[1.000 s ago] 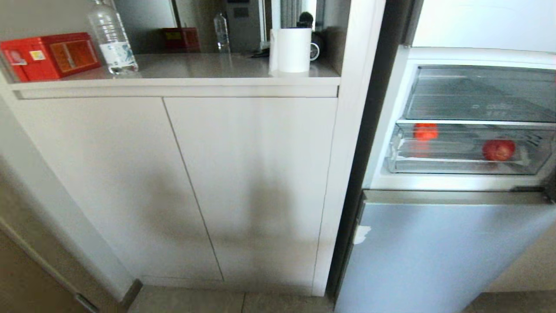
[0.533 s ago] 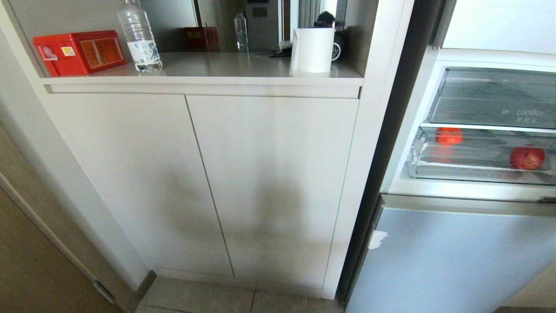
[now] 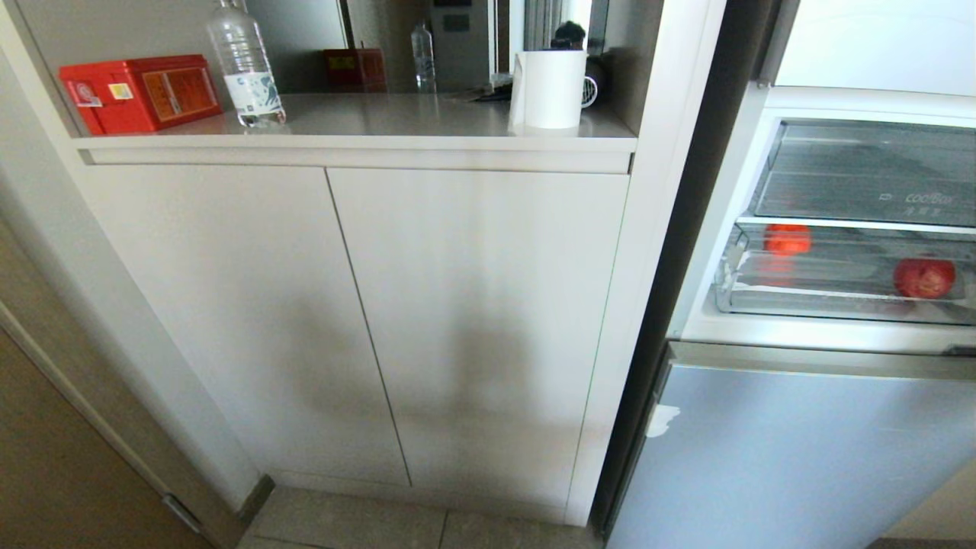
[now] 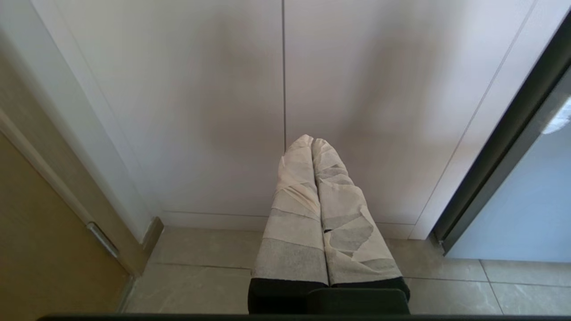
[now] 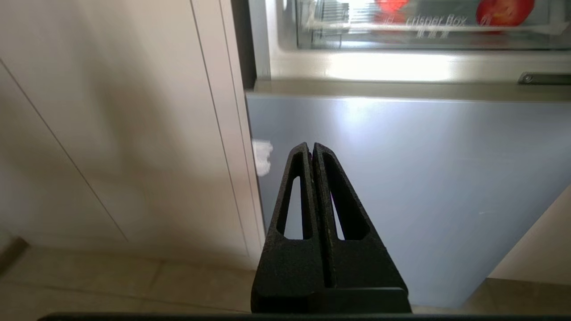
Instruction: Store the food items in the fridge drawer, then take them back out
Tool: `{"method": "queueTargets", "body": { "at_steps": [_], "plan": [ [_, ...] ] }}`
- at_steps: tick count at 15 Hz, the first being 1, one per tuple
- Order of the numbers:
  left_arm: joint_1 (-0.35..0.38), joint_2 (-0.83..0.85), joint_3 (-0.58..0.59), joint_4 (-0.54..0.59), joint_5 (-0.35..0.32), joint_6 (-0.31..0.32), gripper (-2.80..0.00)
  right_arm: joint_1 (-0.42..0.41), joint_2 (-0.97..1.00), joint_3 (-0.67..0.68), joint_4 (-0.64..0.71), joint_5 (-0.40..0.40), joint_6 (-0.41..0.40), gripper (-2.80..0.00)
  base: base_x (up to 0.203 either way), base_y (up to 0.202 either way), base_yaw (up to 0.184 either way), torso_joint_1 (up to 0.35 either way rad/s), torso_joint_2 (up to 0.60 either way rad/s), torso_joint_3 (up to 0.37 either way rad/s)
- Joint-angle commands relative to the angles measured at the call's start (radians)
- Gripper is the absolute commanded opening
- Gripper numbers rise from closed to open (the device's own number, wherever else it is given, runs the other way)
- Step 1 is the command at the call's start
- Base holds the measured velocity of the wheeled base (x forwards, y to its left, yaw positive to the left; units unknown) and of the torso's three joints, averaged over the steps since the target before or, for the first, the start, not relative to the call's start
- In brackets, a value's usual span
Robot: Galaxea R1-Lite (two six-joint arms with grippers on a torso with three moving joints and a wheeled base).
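Fruit balls, 2 of them, lie inside the clear fridge drawer (image 3: 839, 301): one orange-red (image 3: 788, 239) at its back left, one red (image 3: 924, 277) toward the right. Our right gripper (image 5: 312, 147) is clenched on nothing, low before the grey freezer door (image 5: 401, 187); our left gripper (image 4: 311, 140) is likewise pinched shut and empty, facing the cabinet doors (image 4: 223, 111). We judge 2 risks: reaching with jaws unopened would knock a ball rolling, and the drawer's front lip could catch our fingers.
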Motion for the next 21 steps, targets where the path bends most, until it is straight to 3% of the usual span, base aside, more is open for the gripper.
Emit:
{"method": "queueTargets", "body": {
  "at_steps": [1,3,7,8,11,16,21],
  "plan": [
    [0.0,0.002,0.0,0.0,0.0,0.0,-2.8,0.001,0.206,-0.102,-0.005,0.005,0.034,-2.8,0.0,0.0,0.0,0.0,0.0,0.0],
    [0.0,0.002,0.0,0.0,0.001,0.0,-2.8,0.004,0.436,-0.182,-0.055,0.038,0.086,-2.8,0.0,0.0,0.0,0.0,0.0,0.0],
    [0.0,0.002,0.0,0.0,0.001,0.0,-2.8,0.009,0.923,-0.282,-0.316,0.143,0.149,-2.8,0.0,0.0,0.0,0.0,0.0,0.0],
    [0.0,0.002,0.0,0.0,0.0,0.0,-2.8,0.012,1.021,-0.3,-0.389,0.157,0.155,0.0,0.0,0.0,0.0,0.0,0.0,0.0],
    [0.0,0.003,0.0,0.0,0.001,0.0,-2.8,0.027,1.294,-0.355,-0.627,0.187,0.153,0.0,0.0,0.0,0.0,0.0,0.0,0.0],
    [0.0,0.002,0.0,0.0,0.001,0.0,-2.8,0.002,1.64,-0.415,-1.046,0.167,0.061,0.0,0.0,0.0,0.0,0.0,0.0,0.0],
    [0.0,0.002,0.0,0.0,0.001,0.0,-2.8,-0.107,1.686,-0.467,-1.103,0.136,0.049,0.0,0.0,0.0,0.0,0.0,0.0,0.0]
  ]
}}
